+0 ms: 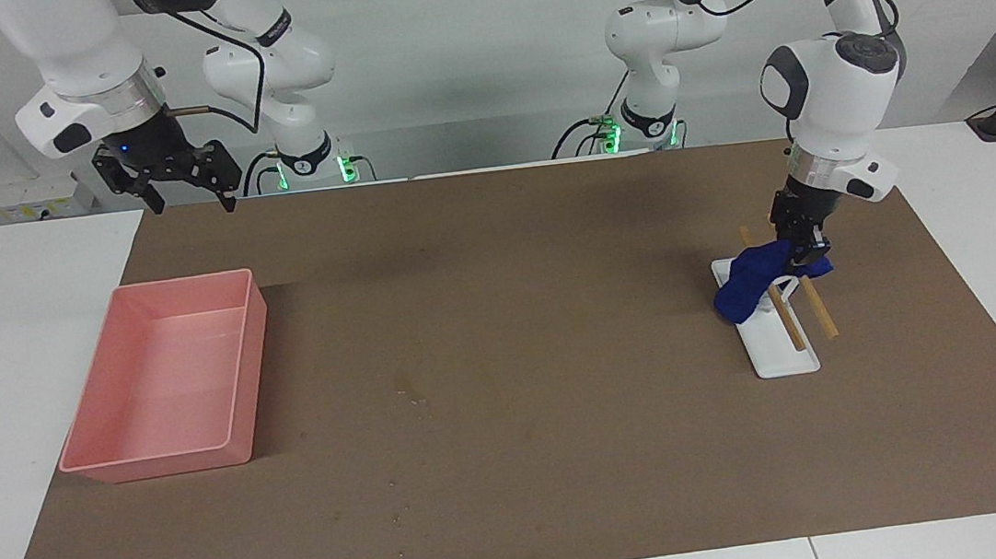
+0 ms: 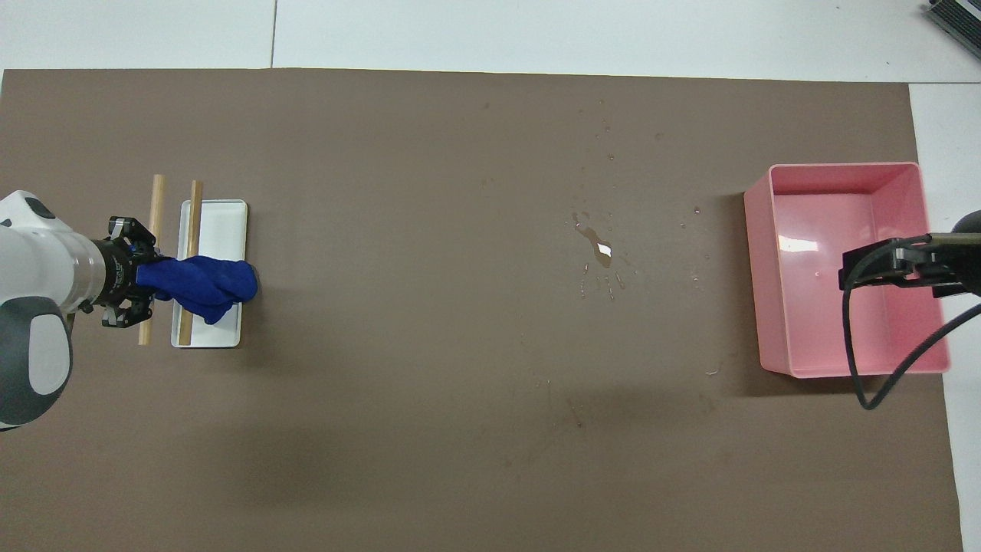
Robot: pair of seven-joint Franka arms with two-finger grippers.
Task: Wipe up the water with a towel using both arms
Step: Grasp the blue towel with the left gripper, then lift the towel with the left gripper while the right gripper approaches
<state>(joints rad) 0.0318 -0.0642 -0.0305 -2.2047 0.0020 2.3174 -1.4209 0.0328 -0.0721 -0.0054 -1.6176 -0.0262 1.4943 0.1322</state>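
Your left end effector (image 1: pixel 805 249) is clamped on the towel (image 1: pixel 746 281) draped over the rack (image 1: pixel 780 335). Your right end effector (image 1: pixel 186 201) waits with fingers apart, raised near the tray (image 1: pixel 175 462).

Left gripper (image 1: pixel 808 254) jaws pinch the towel (image 1: pixel 750 280) (draped over the rack (image 1: pixel 777 333)).

High facing and overhead views
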